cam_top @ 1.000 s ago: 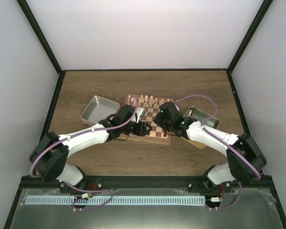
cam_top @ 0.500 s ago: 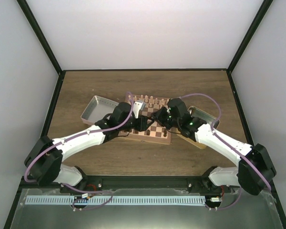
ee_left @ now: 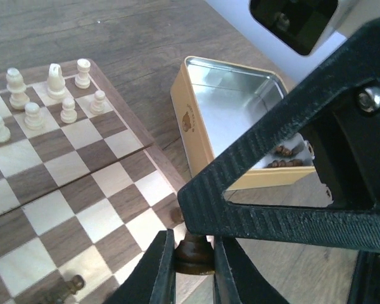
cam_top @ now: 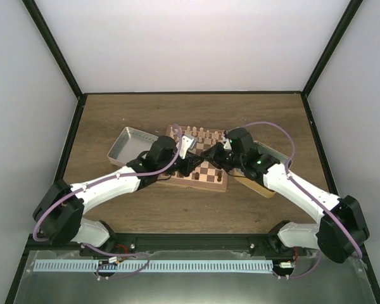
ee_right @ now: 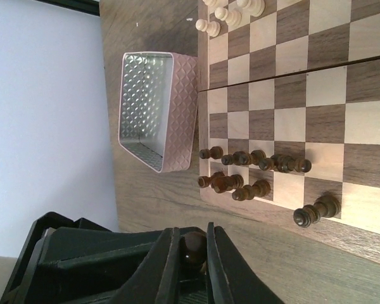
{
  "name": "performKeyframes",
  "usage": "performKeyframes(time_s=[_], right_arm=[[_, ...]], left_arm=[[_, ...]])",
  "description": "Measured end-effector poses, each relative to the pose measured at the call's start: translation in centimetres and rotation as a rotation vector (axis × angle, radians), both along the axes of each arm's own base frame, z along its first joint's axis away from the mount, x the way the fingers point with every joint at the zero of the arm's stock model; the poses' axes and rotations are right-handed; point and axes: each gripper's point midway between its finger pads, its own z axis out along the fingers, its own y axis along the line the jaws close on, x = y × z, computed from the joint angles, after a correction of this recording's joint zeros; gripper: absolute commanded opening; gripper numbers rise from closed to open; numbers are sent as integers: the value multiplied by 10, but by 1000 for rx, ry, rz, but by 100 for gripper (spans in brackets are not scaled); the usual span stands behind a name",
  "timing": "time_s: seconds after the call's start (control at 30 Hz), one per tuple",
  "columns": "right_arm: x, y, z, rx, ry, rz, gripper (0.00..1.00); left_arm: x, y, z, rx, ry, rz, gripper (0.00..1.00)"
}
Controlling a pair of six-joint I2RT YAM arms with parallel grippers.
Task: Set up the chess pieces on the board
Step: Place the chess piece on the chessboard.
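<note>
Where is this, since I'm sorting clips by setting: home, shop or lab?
Likely a lab robot cell: plain white wall panels in black frame posts enclose a brown wooden table, with two white-and-black robot arms bolted at its near edge over a checkered wooden chessboard.

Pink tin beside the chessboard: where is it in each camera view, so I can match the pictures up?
Top external: the pink tin lies just left of the board.
Left wrist: not in it; the tin seen there is the yellow tin, on the board's other side.
Right wrist: the pink tin is at upper left, its wall beside the board's edge.
Shared landmark: the board, visible in all three views.
</note>
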Motion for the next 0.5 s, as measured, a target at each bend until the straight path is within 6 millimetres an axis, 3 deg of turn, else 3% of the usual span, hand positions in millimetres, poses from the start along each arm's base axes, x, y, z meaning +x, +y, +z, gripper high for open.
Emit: performKeyframes(time_s=[0.1, 0.17, 0.37, 0.5], right_arm=[[-2, -2, 0, -10, -5, 23, 28], [-5, -3, 1, -20, -15, 55, 32], [-13, 1, 18, -31, -98, 225, 25], [-27, 7, 30, 2, -158, 368, 28]], left_arm=[[-1, -1, 0, -5, -23, -17, 4], [-4, -2, 0, -6, -40, -37, 4], [-15, 0, 11, -23, -133, -118, 4], [-32, 4, 25, -72, -226, -187, 4]])
